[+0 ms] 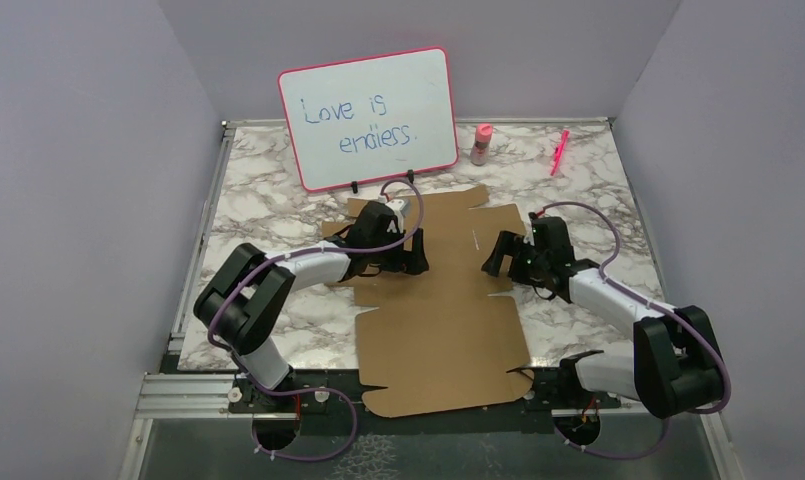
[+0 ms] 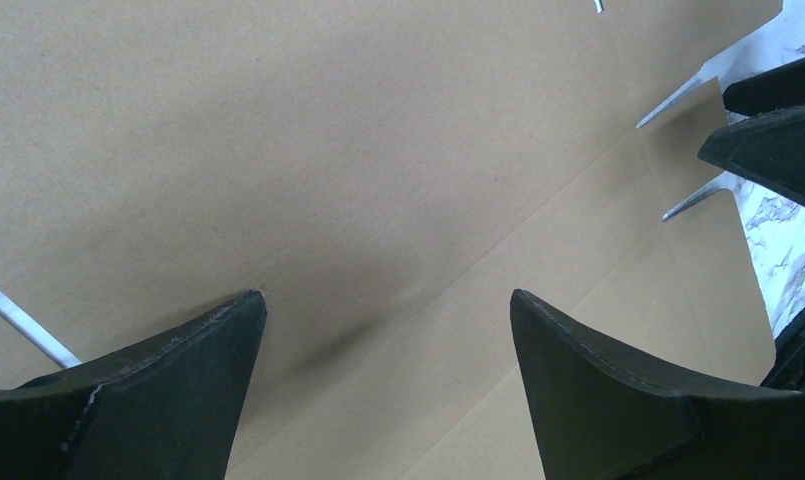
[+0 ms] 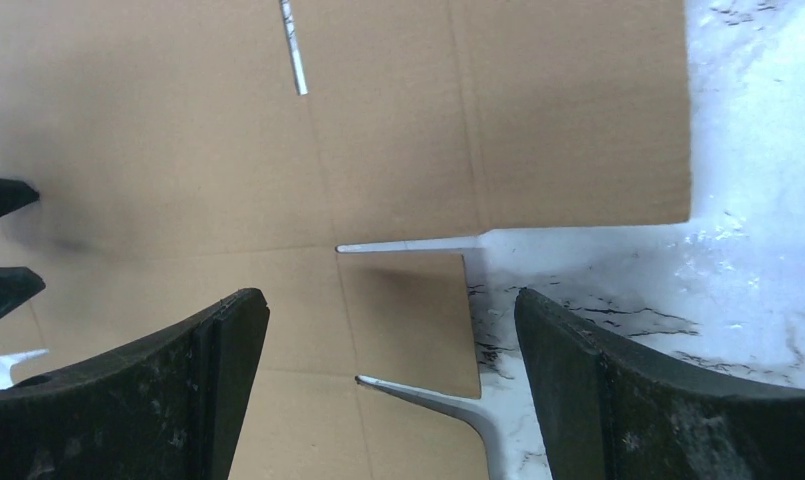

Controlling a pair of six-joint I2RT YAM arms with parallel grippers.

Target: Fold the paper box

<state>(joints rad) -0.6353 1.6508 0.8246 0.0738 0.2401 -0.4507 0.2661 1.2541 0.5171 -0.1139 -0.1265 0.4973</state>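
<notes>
The paper box (image 1: pixel 443 300) is a flat brown die-cut cardboard sheet lying on the marble table, reaching from the middle to the near edge. My left gripper (image 1: pixel 413 250) hovers over the sheet's upper left part, open, with only bare cardboard (image 2: pixel 378 180) between its fingers. Over the sheet's right edge my right gripper (image 1: pixel 500 252) hangs open above a small side tab (image 3: pixel 408 320) and its cut slits, holding nothing. The right gripper's dark fingers (image 2: pixel 768 140) show at the right edge of the left wrist view.
A pink-framed whiteboard (image 1: pixel 368 118) with handwriting stands at the back, behind the sheet. A small pink bottle (image 1: pixel 481 144) and a pink marker (image 1: pixel 558 152) lie at the back right. Grey walls enclose the marble table (image 1: pixel 268 200) on three sides.
</notes>
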